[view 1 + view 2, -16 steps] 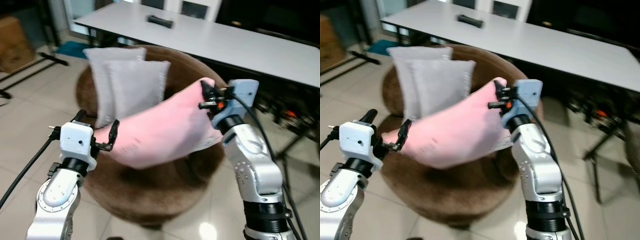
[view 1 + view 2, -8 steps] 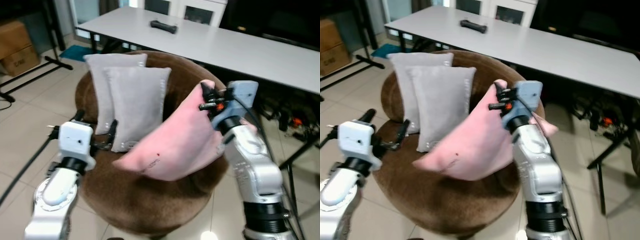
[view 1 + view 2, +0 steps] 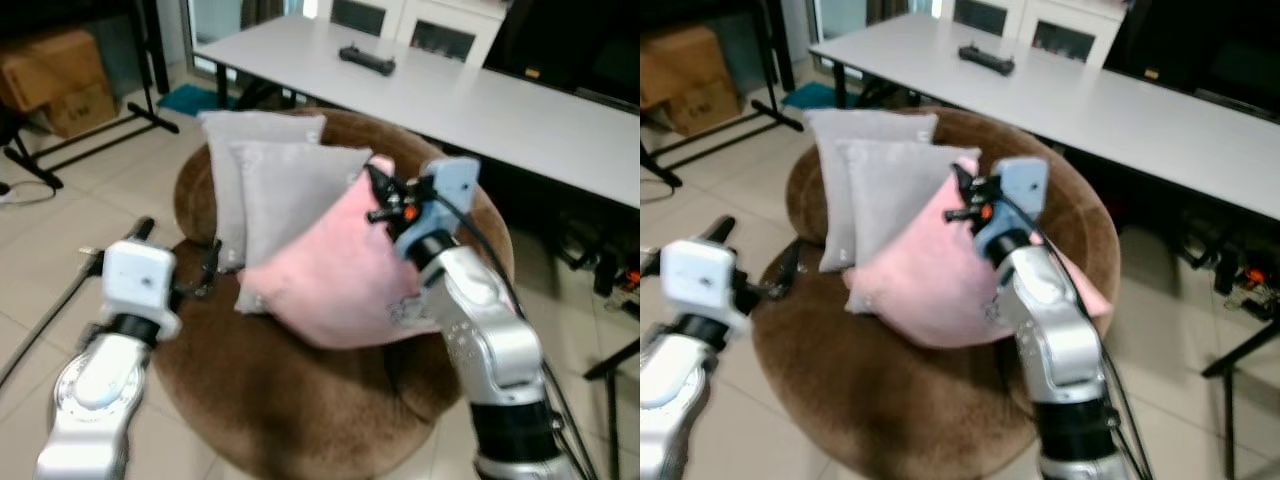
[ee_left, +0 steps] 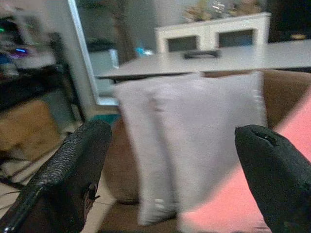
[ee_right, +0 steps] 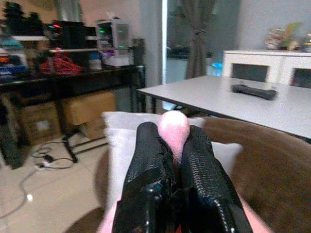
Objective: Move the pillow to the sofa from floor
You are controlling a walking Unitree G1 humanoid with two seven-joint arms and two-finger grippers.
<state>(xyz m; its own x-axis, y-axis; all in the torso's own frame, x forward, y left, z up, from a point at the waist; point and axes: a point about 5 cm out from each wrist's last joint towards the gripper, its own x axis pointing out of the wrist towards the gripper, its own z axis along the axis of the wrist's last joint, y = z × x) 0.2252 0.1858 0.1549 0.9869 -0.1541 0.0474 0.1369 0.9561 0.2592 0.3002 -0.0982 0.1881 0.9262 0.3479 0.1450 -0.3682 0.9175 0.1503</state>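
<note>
The pink pillow (image 3: 330, 275) hangs from my right gripper over the seat of the round brown sofa (image 3: 300, 410), in front of two upright grey pillows (image 3: 285, 185). My right gripper (image 3: 380, 197) is shut on the pink pillow's top corner (image 5: 173, 127), which pokes out between the black fingers (image 5: 146, 160). Off the sofa's left side, my left gripper (image 3: 185, 262) is open, a short way from the pink pillow's lower end and touching nothing. In the left wrist view its fingers (image 4: 73, 165) stand wide apart, with the grey pillows (image 4: 194, 141) beyond them.
A long white table (image 3: 500, 105) with a black remote (image 3: 367, 60) stands right behind the sofa. Cardboard boxes (image 3: 60, 85) and a black stand's legs (image 3: 90, 140) sit at the far left. Dark frames and cables (image 3: 610, 280) lie at the right. Tiled floor surrounds the sofa.
My left gripper let go of the pink pillow's lower end and drew back. The right gripper carried the pillow over the seat, and it now hangs in front of the grey pillows. The camera shifted.
</note>
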